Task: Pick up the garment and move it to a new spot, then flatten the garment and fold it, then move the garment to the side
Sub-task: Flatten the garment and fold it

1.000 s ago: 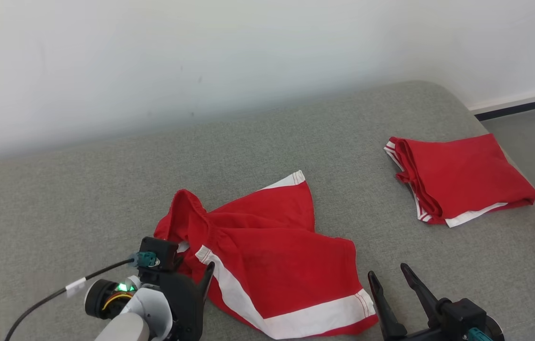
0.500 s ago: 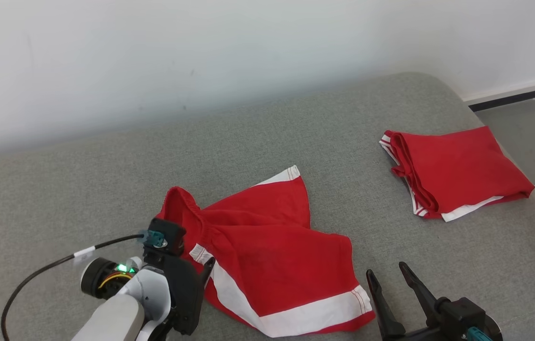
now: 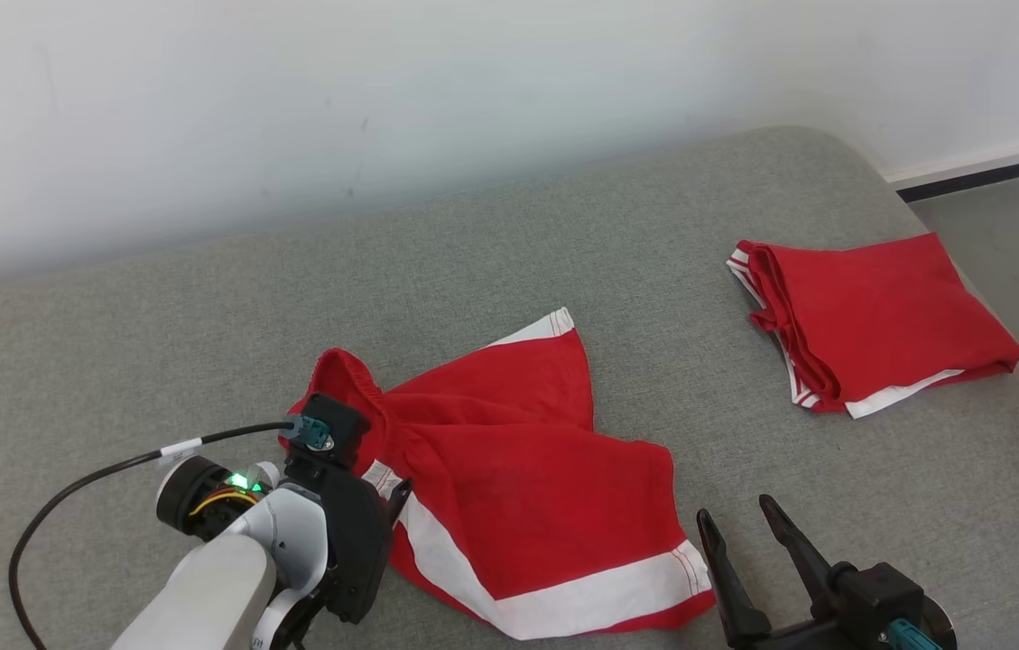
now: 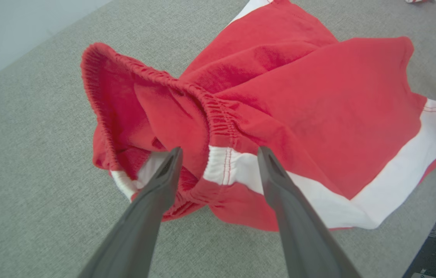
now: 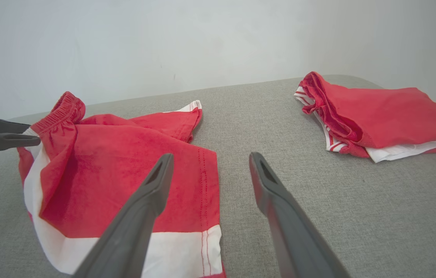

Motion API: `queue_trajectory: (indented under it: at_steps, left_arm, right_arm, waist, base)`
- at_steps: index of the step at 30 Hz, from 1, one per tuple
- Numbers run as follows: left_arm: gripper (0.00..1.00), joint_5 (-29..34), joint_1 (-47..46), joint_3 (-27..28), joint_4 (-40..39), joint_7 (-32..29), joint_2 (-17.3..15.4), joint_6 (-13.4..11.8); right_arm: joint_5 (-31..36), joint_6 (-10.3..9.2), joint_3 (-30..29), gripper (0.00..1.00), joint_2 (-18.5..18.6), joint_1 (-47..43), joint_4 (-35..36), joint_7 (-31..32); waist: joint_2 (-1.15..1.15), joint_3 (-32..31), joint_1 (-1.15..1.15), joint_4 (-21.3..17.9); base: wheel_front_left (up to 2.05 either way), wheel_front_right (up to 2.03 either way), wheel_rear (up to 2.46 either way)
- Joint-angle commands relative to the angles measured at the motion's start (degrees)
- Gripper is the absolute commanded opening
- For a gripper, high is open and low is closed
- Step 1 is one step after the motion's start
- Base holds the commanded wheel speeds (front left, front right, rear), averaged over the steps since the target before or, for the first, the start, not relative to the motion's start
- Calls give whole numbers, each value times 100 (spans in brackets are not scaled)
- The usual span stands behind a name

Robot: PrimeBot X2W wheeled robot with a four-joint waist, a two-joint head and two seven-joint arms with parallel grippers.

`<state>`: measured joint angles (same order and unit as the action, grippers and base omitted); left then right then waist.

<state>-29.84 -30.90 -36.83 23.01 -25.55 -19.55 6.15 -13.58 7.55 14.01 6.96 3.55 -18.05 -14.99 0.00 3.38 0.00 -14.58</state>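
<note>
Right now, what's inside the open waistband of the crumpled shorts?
Inside the waistband, the crumpled shorts' own red inner cloth in bunched folds, and a white stripe. Deeper in is covered by those folds.

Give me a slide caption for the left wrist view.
Left gripper, jaws open, at the waistband of crumpled red shorts on a grey cushion.

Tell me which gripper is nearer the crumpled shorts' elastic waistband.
Left. The left gripper is open right at the waistband; the right gripper sits open off the shorts' hem, at the far end.
</note>
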Motion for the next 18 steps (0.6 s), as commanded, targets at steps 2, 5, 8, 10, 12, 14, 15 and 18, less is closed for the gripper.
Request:
queue_trajectory:
  at_steps: [2,5,8,10,12,14,15,18]
  left_arm:
    - [46,-20,-69,-36,61,-32,-25,25]
    - [0,-48,-79,-79,110,-51,-8,35]
    - [0,-69,-90,-94,128,-32,2,41]
    - [0,-77,-90,-105,137,-4,17,46]
    - [0,-72,-81,-107,136,48,28,28]
    - [0,-68,-42,-85,94,136,30,-14]
    - [0,-88,-11,-59,50,194,33,-23]
    - [0,-187,110,55,-153,404,65,-110]
  right_arm:
    - [11,-15,26,100,-5,33,-19,-24]
    - [5,-15,38,100,-2,30,-27,-25]
    - [2,-15,36,100,11,14,-33,-25]
    - [3,-15,25,100,18,-1,-36,-24]
    - [8,-15,10,100,27,-19,-37,-25]
    - [15,-15,2,100,35,-38,-34,-25]
    - [17,-15,-5,100,40,-51,-31,-25]
    - [21,-15,-15,100,60,-88,-21,-25]
  waist:
    - [0,-11,0,-7]
    - [0,-26,0,-10]
    - [0,-34,0,-2]
    - [0,-44,0,10]
    - [0,-62,0,35]
    - [0,-83,0,65]
    - [0,-93,0,83]
    - [0,-126,0,159]
  base:
    - [0,0,0]
    - [0,0,0]
    - [0,0,0]
    - [0,0,0]
    - [0,0,0]
    - [0,0,0]
    - [0,0,0]
    - [0,0,0]
